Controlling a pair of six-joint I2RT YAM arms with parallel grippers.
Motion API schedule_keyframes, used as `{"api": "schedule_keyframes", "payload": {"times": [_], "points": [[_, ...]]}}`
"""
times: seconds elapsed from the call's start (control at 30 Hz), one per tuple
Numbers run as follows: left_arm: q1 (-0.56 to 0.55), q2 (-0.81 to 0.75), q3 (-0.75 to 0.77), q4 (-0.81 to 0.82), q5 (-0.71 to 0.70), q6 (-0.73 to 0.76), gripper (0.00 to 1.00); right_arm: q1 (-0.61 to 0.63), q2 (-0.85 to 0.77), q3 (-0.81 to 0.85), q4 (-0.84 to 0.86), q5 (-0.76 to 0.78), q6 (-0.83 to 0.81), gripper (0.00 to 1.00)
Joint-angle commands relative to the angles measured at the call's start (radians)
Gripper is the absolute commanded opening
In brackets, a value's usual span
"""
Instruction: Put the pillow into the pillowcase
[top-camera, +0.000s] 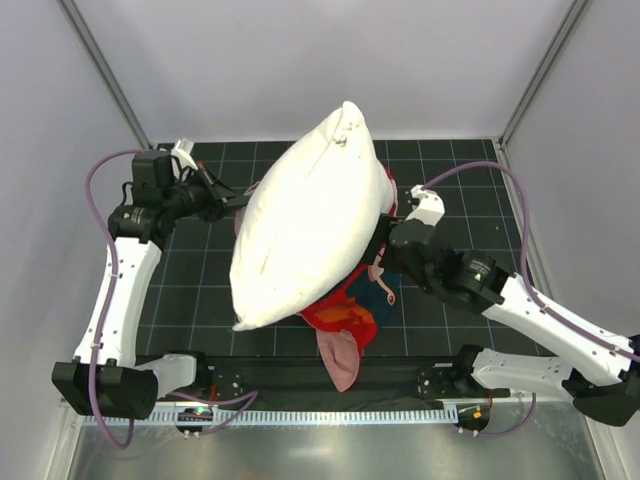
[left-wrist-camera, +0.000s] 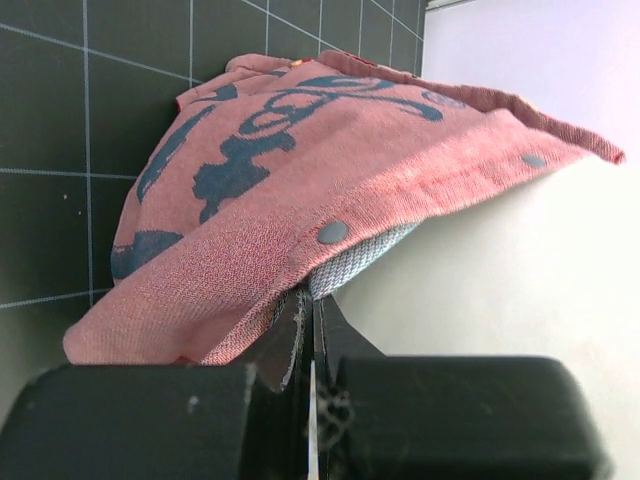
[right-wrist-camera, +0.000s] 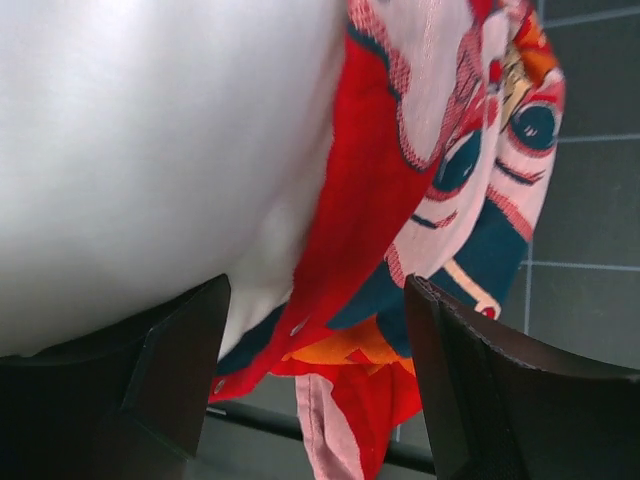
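Now the pillow (top-camera: 300, 230) fills the middle of the frame. It lies on the pillowcase (top-camera: 350, 312), and most of it is not inside. The left claw (left-wrist-camera: 306, 335) is pinched tight on the pale edge of the pillowcase, at the pillow's left side. The right claw (right-wrist-camera: 315, 300) is spread wide, with pillow and red cloth between its fingers. I think the step is opening the case's mouth. Next, the right claw should pinch the other edge. The pillow hides most of the case, so the mouth is hard to find.
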Motion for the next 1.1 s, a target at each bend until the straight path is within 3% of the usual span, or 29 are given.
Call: {"api": "schedule_keyframes", "payload": {"times": [0.0, 0.07, 0.13, 0.2, 0.23, 0.3, 0.33, 0.47, 0.6, 0.7, 0.8, 0.93, 1.03, 1.07], "points": [[0.009, -0.032, 0.024, -0.004, 0.027, -0.003, 0.0, -0.066, 0.024, 0.012, 0.163, -0.147, -0.029, 0.76], [0.011, -0.036, 0.027, -0.004, 0.033, -0.004, 0.0, -0.087, 0.093, 0.033, 0.173, -0.156, -0.029, 0.74], [0.009, -0.04, 0.031, -0.008, 0.045, -0.004, 0.0, -0.107, 0.15, 0.061, 0.183, -0.152, -0.029, 0.65], [0.009, -0.05, 0.047, -0.018, 0.053, 0.002, 0.0, -0.113, 0.175, 0.078, 0.18, -0.132, -0.025, 0.47], [0.009, -0.053, 0.054, -0.03, 0.054, 0.008, 0.0, -0.119, 0.181, 0.081, 0.178, -0.133, -0.018, 0.29], [0.009, -0.059, 0.117, -0.088, 0.047, 0.041, 0.0, -0.119, 0.18, 0.102, 0.183, -0.155, -0.021, 0.16], [0.009, -0.061, 0.141, -0.114, 0.042, 0.051, 0.0, -0.119, 0.175, 0.113, 0.195, -0.17, -0.025, 0.04], [-0.033, -0.079, 0.246, -0.159, -0.013, 0.048, 0.0, -0.119, 0.144, 0.233, 0.198, -0.265, -0.067, 0.04], [-0.034, -0.142, 0.202, -0.024, 0.044, -0.056, 0.0, -0.119, 0.123, 0.45, 0.18, -0.351, -0.1, 0.04], [-0.034, -0.202, 0.194, 0.066, 0.003, -0.165, 0.0, -0.119, 0.133, 0.619, 0.14, -0.383, -0.121, 0.04], [-0.034, -0.231, 0.267, 0.113, -0.005, -0.265, 0.0, -0.119, 0.178, 0.803, 0.097, -0.422, -0.133, 0.04], [-0.034, -0.222, 0.48, 0.143, -0.028, -0.368, 0.0, -0.119, 0.265, 0.983, 0.052, -0.452, -0.143, 0.04], [-0.034, -0.178, 0.646, 0.168, -0.03, -0.443, 0.0, -0.117, 0.27, 0.957, 0.061, -0.428, -0.15, 0.04], [-0.034, -0.115, 0.798, 0.166, -0.013, -0.481, 0.01, -0.12, 0.261, 0.898, 0.074, -0.425, -0.149, 0.04]]}}
